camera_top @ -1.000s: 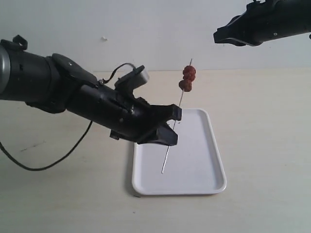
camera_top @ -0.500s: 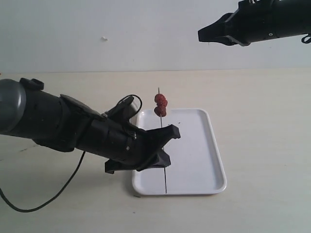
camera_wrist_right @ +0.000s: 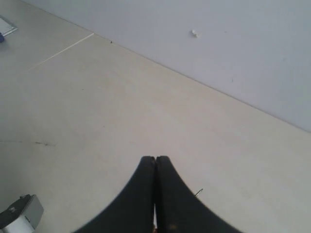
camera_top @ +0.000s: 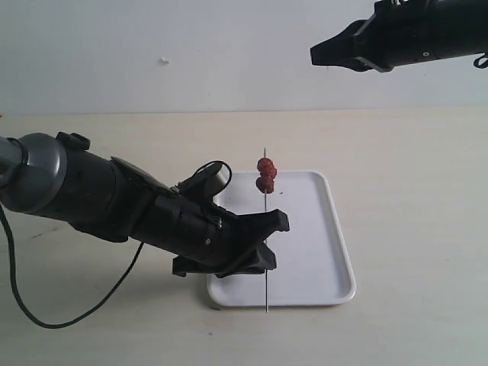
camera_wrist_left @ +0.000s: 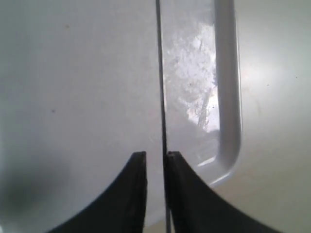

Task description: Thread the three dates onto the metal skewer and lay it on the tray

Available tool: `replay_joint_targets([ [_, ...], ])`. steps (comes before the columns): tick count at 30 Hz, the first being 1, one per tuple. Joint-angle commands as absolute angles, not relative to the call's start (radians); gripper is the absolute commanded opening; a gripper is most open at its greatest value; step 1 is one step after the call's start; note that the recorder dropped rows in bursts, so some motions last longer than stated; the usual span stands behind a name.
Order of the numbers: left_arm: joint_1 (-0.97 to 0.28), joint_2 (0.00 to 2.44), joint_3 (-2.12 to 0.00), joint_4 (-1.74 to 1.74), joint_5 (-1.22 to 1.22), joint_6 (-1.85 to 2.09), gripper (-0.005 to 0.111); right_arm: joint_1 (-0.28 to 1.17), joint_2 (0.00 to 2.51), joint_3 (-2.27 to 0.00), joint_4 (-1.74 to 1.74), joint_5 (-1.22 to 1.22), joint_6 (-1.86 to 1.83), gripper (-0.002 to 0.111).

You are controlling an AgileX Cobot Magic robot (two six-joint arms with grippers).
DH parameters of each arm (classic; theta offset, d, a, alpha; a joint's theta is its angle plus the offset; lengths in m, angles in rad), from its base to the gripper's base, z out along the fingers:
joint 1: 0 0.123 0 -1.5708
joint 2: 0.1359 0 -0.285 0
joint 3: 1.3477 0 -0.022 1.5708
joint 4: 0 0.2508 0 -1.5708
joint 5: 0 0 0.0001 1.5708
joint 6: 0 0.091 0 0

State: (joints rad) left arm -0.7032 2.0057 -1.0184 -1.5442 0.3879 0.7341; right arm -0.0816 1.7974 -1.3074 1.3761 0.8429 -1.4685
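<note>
Left tool (camera_top: 276, 242), jaws barely parted around the metal skewer (camera_top: 265, 202), is laying the three dates (camera_top: 265, 174) onto the tray (camera_top: 320, 244) beneath it. The skewer likely needs settling flat; right tool (camera_top: 314, 56) is idling closed.

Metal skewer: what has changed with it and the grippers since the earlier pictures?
The left gripper carried the metal skewer, three dates on it, down toward the front rim of the tray, turning it from slanted to nearly straight front to back; its jaws now stand slightly apart around it. The right gripper shifted slightly left, shut. The tray stayed.
</note>
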Motion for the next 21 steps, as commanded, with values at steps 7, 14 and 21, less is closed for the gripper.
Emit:
replay_joint_targets([
  [7,-0.707,2.001,-1.025,-1.552,0.419,0.755,0.048,-0.082,1.794,-1.303,1.387,0.864,-1.479,0.000],
  [14,-0.707,2.001,-1.025,-1.552,0.419,0.787,0.048,-0.082,1.794,-1.303,1.387,0.864,-1.479,0.000],
  [21,-0.674,1.904,-1.023,-1.549,0.331,0.956,0.046,-0.082,1.792,-1.303,1.409,0.906,-1.507,0.000],
])
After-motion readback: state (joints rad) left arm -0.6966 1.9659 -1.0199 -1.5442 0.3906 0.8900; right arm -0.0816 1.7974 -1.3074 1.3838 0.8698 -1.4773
